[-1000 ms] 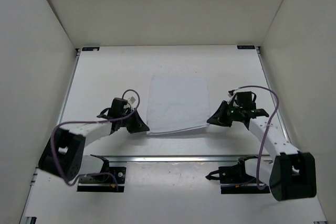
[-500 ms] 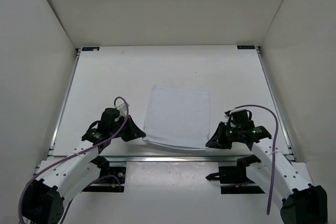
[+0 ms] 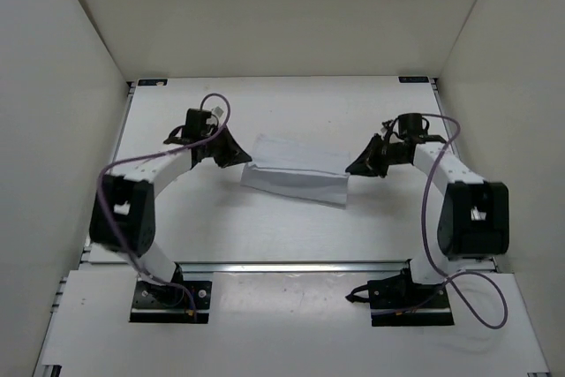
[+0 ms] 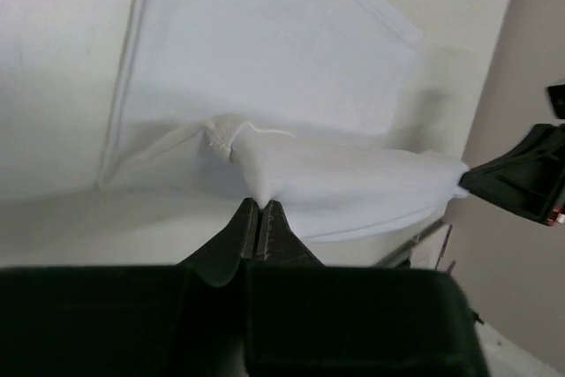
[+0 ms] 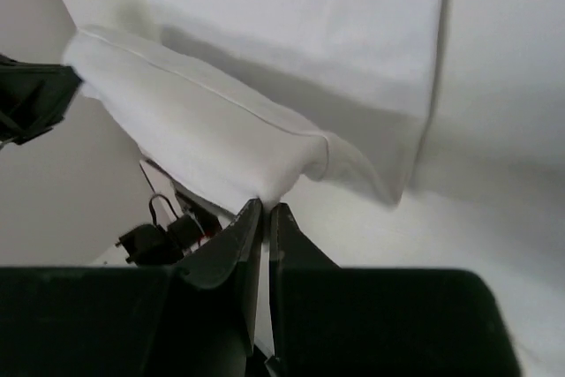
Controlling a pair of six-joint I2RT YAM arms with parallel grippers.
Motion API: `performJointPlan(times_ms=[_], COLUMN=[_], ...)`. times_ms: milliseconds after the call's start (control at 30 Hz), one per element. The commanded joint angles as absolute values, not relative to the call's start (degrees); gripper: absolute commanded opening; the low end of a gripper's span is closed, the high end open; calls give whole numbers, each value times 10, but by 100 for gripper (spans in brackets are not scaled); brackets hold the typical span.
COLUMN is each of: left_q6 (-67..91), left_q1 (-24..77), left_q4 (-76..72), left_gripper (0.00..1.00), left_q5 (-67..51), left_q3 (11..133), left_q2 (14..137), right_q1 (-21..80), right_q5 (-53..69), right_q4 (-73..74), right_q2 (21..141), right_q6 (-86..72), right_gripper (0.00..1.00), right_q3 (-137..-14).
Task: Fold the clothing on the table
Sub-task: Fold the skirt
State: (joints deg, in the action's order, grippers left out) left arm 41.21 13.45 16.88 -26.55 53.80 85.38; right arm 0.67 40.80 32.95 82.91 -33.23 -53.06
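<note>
The white clothing [image 3: 296,176] lies mid-table, its near edge lifted and doubled back over the part still flat on the table [image 3: 265,236]. My left gripper [image 3: 245,163] is shut on the clothing's left corner, and the fabric bunches at its tips [image 4: 259,204]. At the opposite corner my right gripper [image 3: 351,168] is shut on the cloth, the hem pinched between its fingers [image 5: 265,207]. The held edge sags between the two grippers above the flat layer [image 4: 265,59], whose hem line [image 5: 437,86] shows in the right wrist view.
A metal rail [image 3: 291,266] runs along the table's near edge, with the two arm bases [image 3: 172,297] [image 3: 402,299] just behind it. White enclosure walls [image 3: 62,130] close in left, right and back. Black corner marks [image 3: 152,82] sit at the far corners.
Both grippers first drew the clothing's near edge toward the bases, then carried it up and away toward the far side, so the cloth now doubles over itself. Both arms stretched forward.
</note>
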Motion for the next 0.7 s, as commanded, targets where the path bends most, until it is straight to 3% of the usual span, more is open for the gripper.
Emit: performJointPlan(times_ms=[0,67,100,167,233,267,400,500,667], left_q6=[410,415,416,412,420,425,453,454,393], left_q1=[127,131,130,129,113,109,87,72,70], left_q4=[129,137,146,174,193,184,99,52,77], left_gripper=[5,22,22,27,47,48,51,50,54], left_q5=[-281,-290,-291,-294,-318,-328,-364,-366,-287], left_q3=[642,732,794,894,981,989,880,743,590], left_q2=[992,1062,1114,1176,1232,1242,1197,1124,1011], right_q1=[-17,-30,-37,-51,-64,-66,-63,-48,-6], right_q5=[399,401,399,382,370,374,361,325,291], right_q4=[267,251,244,207,176,159,170,157,74], right_q2=[944,1005,1034,1058,1067,1059,1011,949,849], right_q6=[-293,-304,-302,-315,-329,-334,-325,-322,-409], right_gripper=[0,2,5,37,53,56,58,58,56], right_q3=[-634,-702,-716,-765,-773,-768,-720,-611,-460])
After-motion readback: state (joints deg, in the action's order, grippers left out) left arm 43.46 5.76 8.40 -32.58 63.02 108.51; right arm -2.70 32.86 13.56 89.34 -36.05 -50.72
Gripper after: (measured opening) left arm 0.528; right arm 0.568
